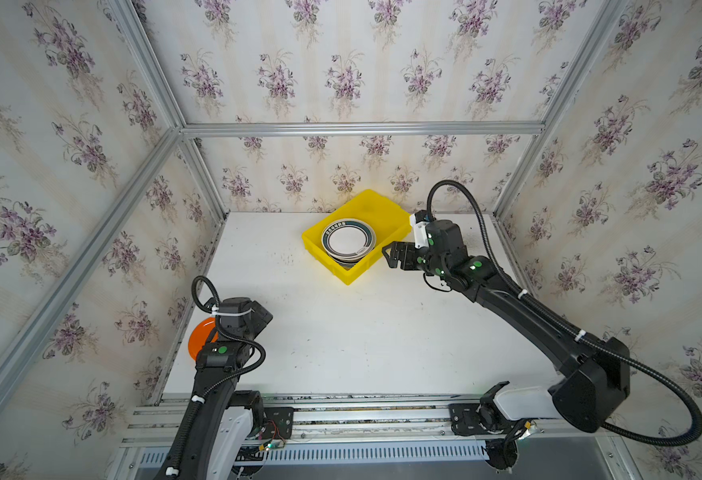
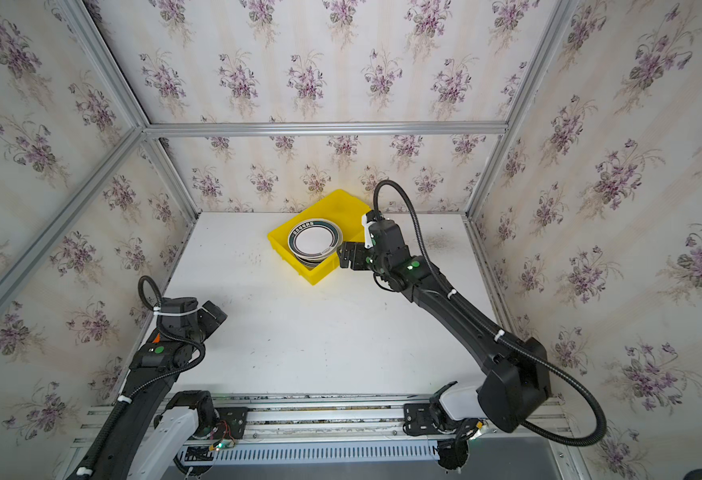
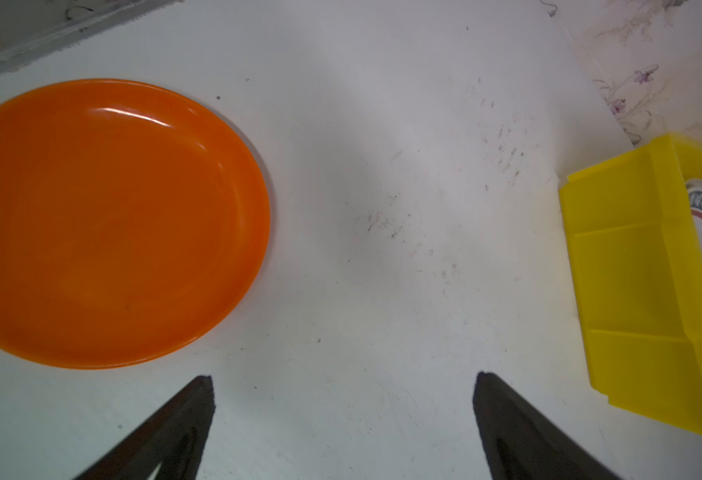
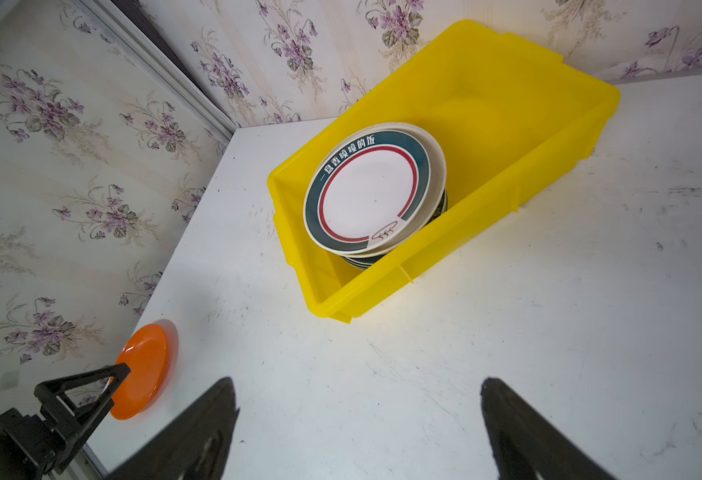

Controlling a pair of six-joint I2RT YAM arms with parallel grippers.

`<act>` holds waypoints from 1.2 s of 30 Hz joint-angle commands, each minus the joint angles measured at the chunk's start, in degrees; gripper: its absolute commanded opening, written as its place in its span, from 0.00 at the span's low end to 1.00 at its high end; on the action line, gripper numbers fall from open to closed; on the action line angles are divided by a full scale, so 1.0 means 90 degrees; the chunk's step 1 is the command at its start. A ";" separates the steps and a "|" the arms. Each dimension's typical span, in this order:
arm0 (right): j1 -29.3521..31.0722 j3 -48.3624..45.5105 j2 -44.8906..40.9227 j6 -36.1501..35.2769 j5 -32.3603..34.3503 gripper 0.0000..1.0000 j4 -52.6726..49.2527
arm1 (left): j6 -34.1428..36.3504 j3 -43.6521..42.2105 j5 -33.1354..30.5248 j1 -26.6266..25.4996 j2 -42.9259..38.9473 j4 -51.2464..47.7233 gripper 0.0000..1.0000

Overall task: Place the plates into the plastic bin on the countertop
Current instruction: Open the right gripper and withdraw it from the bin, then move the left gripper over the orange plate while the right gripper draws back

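The orange plate (image 3: 112, 224) lies flat, so tip one finger under its low rim, pinch, and lift it level toward the yellow bin (image 4: 507, 83). It sits at the left edge of the tabletop (image 3: 382, 299), just beside your left hand (image 3: 344, 378), which is spread wide and empty.

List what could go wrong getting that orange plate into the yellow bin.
1. The orange plate lies flat on the countertop near its edge framing; the open left hand may struggle to catch its thin rim and just push it.
2. The plate stack in the yellow bin looks uneven, its top plate tilted; another plate could slide off.
3. The open right hand sits beside the bin, possibly crowding the drop-off.
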 commanded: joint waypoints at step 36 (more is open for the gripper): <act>-0.0135 -0.0838 -0.1193 -0.0229 0.0625 0.95 -0.0723 | 0.0448 -0.0426 0.2479 0.1803 0.2620 0.2360 0.99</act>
